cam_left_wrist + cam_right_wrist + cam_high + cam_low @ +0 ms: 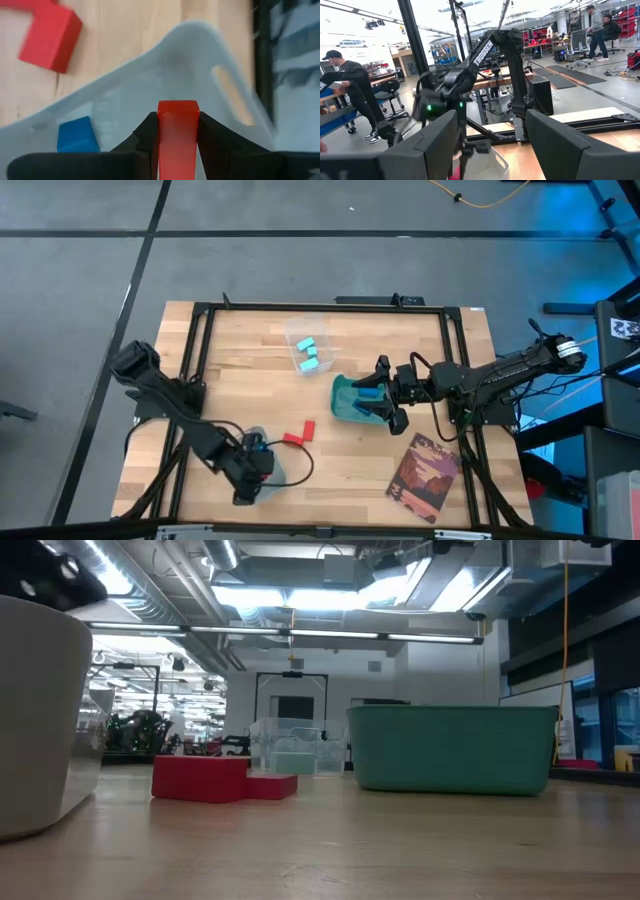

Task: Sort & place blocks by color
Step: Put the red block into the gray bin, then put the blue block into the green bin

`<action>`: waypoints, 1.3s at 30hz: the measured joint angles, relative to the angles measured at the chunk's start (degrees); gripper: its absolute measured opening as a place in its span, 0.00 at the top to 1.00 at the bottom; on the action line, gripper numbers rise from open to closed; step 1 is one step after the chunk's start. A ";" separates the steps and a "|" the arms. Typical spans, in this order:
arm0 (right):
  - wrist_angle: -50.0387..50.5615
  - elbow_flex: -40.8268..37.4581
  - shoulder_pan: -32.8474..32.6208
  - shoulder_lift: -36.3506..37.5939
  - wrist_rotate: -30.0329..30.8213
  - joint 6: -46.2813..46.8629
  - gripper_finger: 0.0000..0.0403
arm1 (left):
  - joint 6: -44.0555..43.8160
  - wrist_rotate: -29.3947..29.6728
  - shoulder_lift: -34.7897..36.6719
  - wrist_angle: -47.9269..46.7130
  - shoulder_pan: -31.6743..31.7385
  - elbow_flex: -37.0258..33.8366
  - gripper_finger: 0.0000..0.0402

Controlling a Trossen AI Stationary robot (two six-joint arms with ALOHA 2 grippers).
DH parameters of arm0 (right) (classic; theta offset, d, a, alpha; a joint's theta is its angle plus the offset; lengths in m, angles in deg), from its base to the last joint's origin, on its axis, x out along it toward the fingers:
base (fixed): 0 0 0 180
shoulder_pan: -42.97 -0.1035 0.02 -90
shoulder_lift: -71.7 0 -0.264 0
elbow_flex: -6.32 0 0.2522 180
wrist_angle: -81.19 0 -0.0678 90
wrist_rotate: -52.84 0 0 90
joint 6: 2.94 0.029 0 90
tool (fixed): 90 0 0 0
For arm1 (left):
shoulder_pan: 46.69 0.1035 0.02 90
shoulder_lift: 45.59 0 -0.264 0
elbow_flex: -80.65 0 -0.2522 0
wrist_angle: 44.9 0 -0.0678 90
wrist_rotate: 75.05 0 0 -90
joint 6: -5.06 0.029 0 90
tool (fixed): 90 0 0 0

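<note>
Above the grey tray [200, 55]: red block [178, 135] clamped in left end effector [250, 477].
Block's long axis points down at a slant at the tray (right end effector [385, 395], fingers apart, waits at the teal bin [345, 400]).

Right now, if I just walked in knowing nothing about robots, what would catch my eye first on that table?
Probably the left pincer, clamped on a red block above a pale grey tray near the table's front edge, with a blue block already in it. Then the teal bin mid-table, where the right pincer hangs open, and the clear container of light cyan blocks behind.
</note>
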 joint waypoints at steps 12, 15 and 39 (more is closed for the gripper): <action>0.00 0.00 0.04 0.00 0.02 0.00 0.40 | 0.99 -3.92 -6.17 0.02 2.57 0.00 0.73; 0.00 0.00 0.04 0.00 0.02 0.00 0.40 | 0.99 -3.93 -6.20 0.07 2.05 0.00 0.67; 0.01 -0.02 0.04 -0.02 0.01 -0.22 0.40 | 1.33 -6.43 0.55 -11.13 9.16 0.04 0.30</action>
